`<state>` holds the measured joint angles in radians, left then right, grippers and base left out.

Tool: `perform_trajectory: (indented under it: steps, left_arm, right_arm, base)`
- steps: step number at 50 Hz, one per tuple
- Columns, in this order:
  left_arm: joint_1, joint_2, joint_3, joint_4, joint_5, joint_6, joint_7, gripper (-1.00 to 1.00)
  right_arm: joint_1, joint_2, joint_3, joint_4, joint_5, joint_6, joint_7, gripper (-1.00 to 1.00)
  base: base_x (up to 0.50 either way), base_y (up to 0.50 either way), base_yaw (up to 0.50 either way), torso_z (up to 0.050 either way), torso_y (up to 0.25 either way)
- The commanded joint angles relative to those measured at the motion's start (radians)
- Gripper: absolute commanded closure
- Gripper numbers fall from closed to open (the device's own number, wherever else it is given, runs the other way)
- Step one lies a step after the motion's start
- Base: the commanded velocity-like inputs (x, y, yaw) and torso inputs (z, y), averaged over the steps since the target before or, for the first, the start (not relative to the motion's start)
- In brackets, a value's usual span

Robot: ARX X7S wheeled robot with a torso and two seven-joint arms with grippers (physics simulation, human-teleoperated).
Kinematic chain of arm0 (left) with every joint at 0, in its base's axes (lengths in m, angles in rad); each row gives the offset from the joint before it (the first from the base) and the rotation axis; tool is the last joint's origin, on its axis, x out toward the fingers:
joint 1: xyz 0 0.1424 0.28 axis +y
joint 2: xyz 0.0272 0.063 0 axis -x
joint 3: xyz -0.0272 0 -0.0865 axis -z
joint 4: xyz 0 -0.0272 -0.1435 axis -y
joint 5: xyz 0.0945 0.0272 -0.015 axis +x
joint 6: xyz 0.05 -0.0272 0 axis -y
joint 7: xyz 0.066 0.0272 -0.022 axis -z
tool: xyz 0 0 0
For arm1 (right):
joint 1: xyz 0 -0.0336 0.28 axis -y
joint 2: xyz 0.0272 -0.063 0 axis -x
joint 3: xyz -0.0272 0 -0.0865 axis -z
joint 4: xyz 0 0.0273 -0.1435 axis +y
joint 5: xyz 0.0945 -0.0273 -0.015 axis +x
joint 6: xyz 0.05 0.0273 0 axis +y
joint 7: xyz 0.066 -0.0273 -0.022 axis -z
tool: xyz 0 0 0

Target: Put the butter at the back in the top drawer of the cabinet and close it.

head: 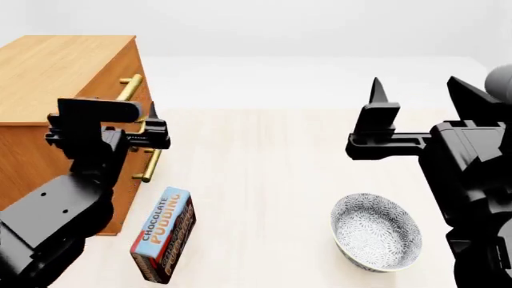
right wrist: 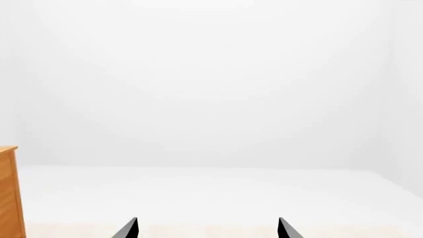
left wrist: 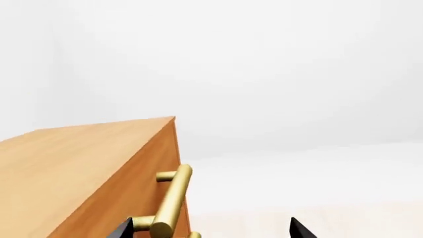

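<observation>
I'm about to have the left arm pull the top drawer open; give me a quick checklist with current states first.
1. Left hand open: ok, both fingertips spread.
2. Top handle between the fingers: cannot tell; it sits beside one fingertip, not centered.
3. Top drawer shut: ok, its front looks flush with the cabinet.
4. Butter located: not ok, no view shows it.
5. Pudding box out of the drawer's path: ok, it lies on the floor.
6. Right hand free: ok, open and empty, above the bowl.
</observation>
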<state>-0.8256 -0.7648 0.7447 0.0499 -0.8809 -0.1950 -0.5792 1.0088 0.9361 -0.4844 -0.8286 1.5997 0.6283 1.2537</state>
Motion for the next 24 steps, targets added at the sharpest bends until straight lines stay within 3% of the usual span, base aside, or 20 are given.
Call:
perform_trajectory:
  steps: [1,10,17,20,24]
  left_arm:
    - [0.185,-0.273,-0.051,0.512,-0.043,0.034,-0.178,-1.0]
    - [0.421,-0.482,-0.063,0.773,0.074,0.221,-0.32,-1.0]
    - [0.549,-0.583,-0.049,0.866,0.185,0.335,-0.419,-1.0]
    - [0.6,-0.594,-0.027,0.893,0.265,0.369,-0.449,-1.0]
    - [0.653,-0.59,0.001,0.908,0.358,0.395,-0.475,-1.0]
  right_arm:
    - [-0.015,0.005,-0.002,-0.04,-0.004,-0.002,0.013,-1.0]
    - [-0.116,0.008,-0.006,-0.149,-0.081,-0.028,0.047,-1.0]
    - [-0.232,0.02,-0.033,-0.218,-0.194,-0.073,0.049,-1.0]
    - [-0.163,0.094,-0.299,-0.218,-0.324,-0.252,0.064,-1.0]
    - [0.168,0.155,-0.896,-0.218,-0.532,-0.536,0.196,-1.0]
  base:
    - [0.0,0.0,0.0,0.0,0.0]
    - [0.0,0.0,0.0,0.0,0.0]
    - [0.0,0.0,0.0,0.0,0.0]
    - [0.0,0.0,0.0,0.0,0.0]
    - [0.0,0.0,0.0,0.0,0.0]
